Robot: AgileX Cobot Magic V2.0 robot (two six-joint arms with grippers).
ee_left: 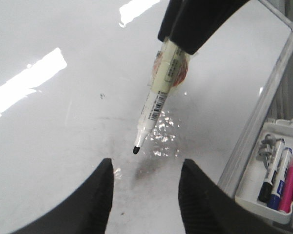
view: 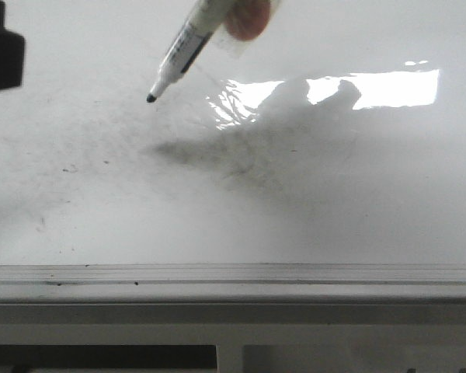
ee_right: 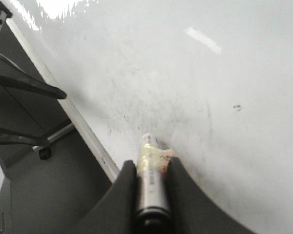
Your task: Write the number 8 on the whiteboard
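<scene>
Rail (view: 233,273) of grey metal ran along the lower part of the front frame, the near edge of the whiteboard (view: 357,202), and above it the glossy white surface stretched away, flecked with faint grey smudges and a few dark specks at centre-left. No black figure showed on it anywhere, so the number 8 was not there in any view. Further up, a soft shadow lay across the middle of the frame, with bright window glare to the upper right. At the top centre the marker (view: 188,45) slanted down to the left, its black tip bare and held just off the board, apart from its own shadow. The right claw (ee_right: 151,190) was clamped on the marker barrel, fingers snug on either side, tape wrapped round the pen where they gripped. The left claw (ee_left: 146,195) stood wide with nothing between its dark fingers, looking at that same pen from the side. In the lower right of the left wrist frame, a white tray (ee_left: 256,200) beside the rail held spare markers (ee_left: 278,178), dark blue and pink.
</scene>
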